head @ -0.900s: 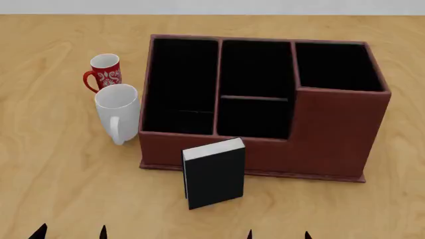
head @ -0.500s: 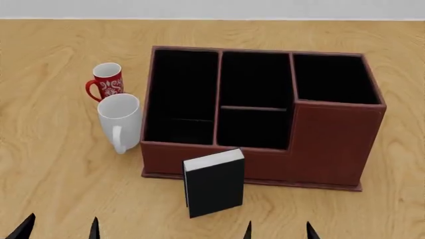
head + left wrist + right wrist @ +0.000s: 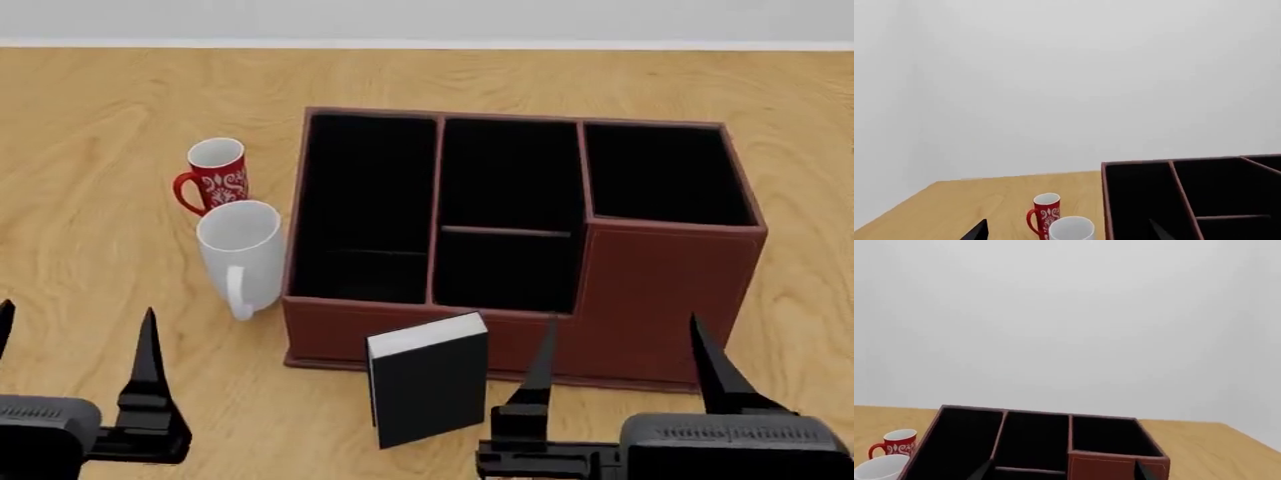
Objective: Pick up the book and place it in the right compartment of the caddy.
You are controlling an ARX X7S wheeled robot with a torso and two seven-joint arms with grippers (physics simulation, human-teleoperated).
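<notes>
Book (image 3: 427,378): black hardcover, upright on the table just near of the caddy (image 3: 667,290) front wall. Likely stiff, moderately heavy, smooth-covered; best pinched across both covers near the top. Right gripper (image 3: 621,360) and left gripper (image 3: 74,345): jaws spread, empty.

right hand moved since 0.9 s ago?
Yes. The right hand has come up and forward toward the caddy; its fingers now overlap the front wall beside the book.
</notes>
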